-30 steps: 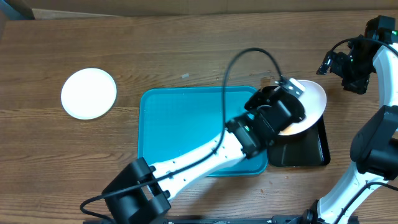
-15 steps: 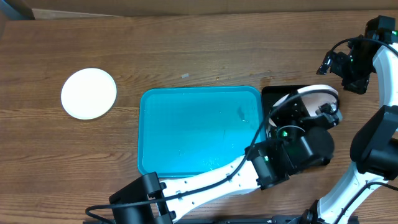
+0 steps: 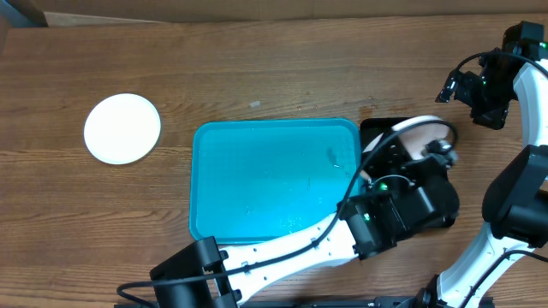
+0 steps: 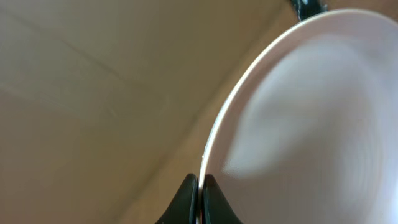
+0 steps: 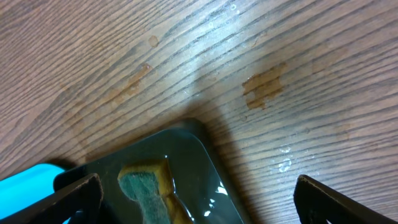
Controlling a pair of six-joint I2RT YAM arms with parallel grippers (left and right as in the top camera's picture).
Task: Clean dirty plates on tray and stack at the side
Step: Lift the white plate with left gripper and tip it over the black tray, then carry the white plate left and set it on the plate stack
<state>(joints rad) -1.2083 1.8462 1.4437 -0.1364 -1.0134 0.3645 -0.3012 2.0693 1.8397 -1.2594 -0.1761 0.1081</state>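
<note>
My left gripper (image 4: 200, 185) is shut on the rim of a white plate (image 4: 311, 112), which fills the right of the left wrist view. From overhead this plate (image 3: 421, 127) stands on edge above the black tray (image 3: 374, 130), mostly hidden behind the left wrist. A second white plate (image 3: 122, 128) lies flat on the table at far left. The turquoise tray (image 3: 274, 180) in the middle holds no plates, only wet streaks. My right gripper (image 3: 473, 94) hovers at the far right with its jaws wide open (image 5: 205, 208) and nothing between them.
A yellow-and-green sponge (image 5: 146, 186) lies in the wet black tray (image 5: 214, 168), just below the right gripper. Damp spots mark the wooden table (image 5: 264, 87) beside it. The left arm (image 3: 291, 235) crosses the turquoise tray's front right corner.
A second ago the left arm held the plate at the black tray's back. It has since risen a little and turned the plate on edge. The right arm stayed still.
</note>
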